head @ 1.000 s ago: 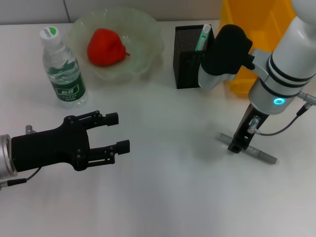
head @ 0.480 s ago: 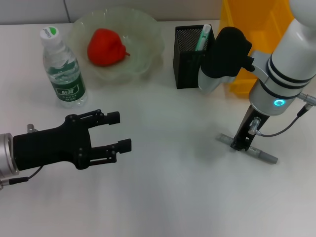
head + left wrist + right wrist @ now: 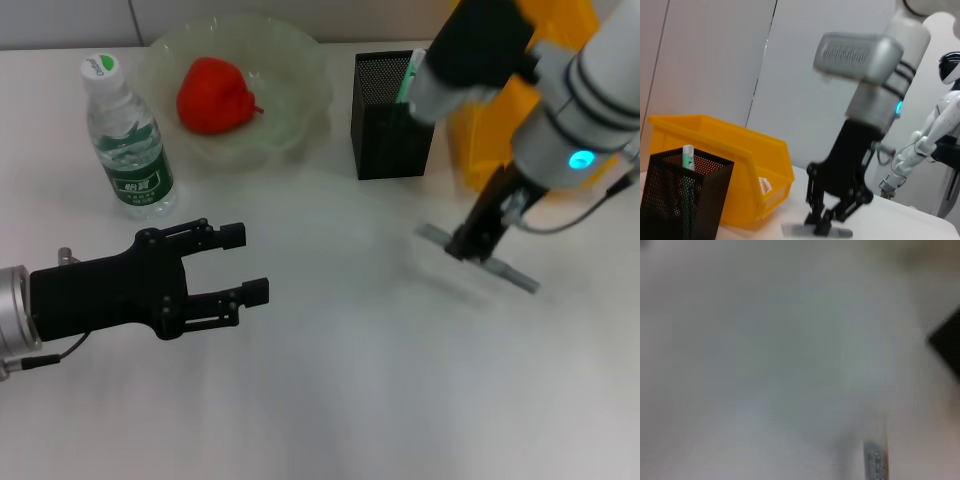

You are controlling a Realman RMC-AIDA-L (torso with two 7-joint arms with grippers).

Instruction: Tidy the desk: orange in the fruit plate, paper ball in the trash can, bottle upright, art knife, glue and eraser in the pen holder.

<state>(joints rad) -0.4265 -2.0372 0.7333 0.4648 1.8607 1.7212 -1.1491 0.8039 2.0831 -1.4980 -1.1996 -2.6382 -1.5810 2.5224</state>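
Carrying art knife (image 3: 478, 257) clamped in right gripper (image 3: 470, 243) fingers at right; orange plated, bottle (image 3: 128, 140) upright; left gripper (image 3: 245, 264) spread, lower left

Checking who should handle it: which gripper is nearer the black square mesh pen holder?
Right. The right gripper, shut on the grey art knife, is just in front of the black square mesh pen holder, to its right. The left gripper is open, farther off on the left.

Head camera looks down; left wrist camera shares the pen holder (image 3: 391, 115) (image 3: 682, 200).
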